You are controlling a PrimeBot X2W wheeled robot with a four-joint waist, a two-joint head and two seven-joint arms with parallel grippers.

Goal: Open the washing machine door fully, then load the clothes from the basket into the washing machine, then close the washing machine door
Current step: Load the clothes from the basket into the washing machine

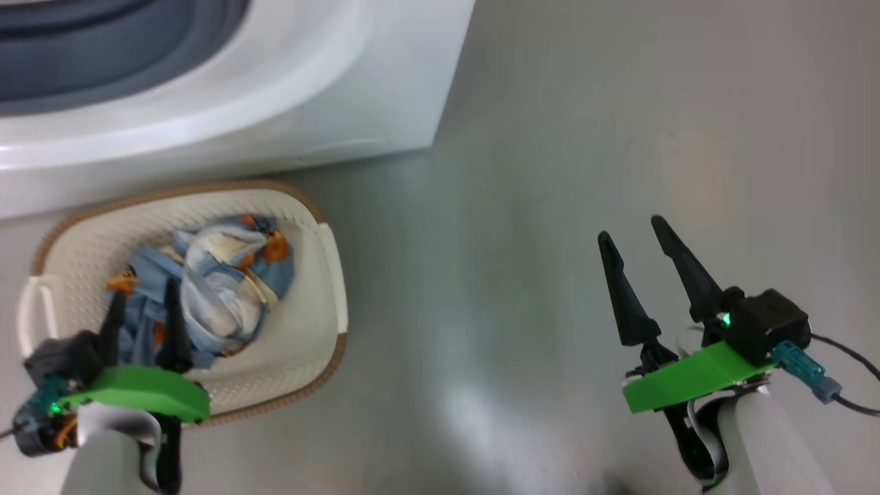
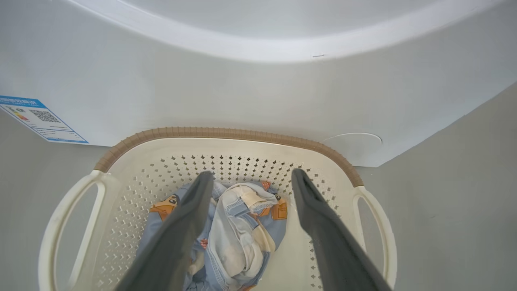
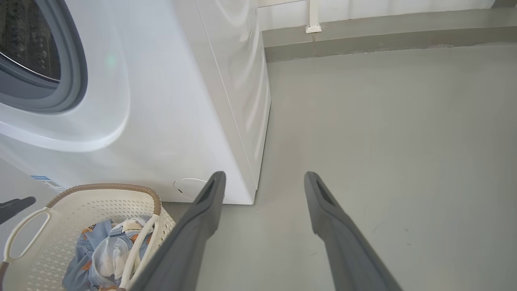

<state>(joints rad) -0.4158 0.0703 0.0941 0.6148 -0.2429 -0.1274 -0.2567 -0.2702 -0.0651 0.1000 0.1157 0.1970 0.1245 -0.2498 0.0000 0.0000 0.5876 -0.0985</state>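
Underfoot: the floor (image 1: pixel 550 206) was smooth, glossy grey.
Room: a white wall (image 3: pixel 383 8) rose beyond the side of the washing machine (image 1: pixel 309 103).
Basket (image 1: pixel 330 275): stood just before the machine's front.
Clothes (image 1: pixel 227 282): lay bunched inside the basket.
Left gripper (image 1: pixel 144 290): jaws stood wide over the clothes, a finger either side of the heap.
Right gripper (image 1: pixel 632 229): jaws wide, empty, over floor well apart from the basket.

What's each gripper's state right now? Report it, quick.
Left gripper: open, holding nothing, over the clothes in the basket.
Right gripper: open, holding nothing, over the floor.
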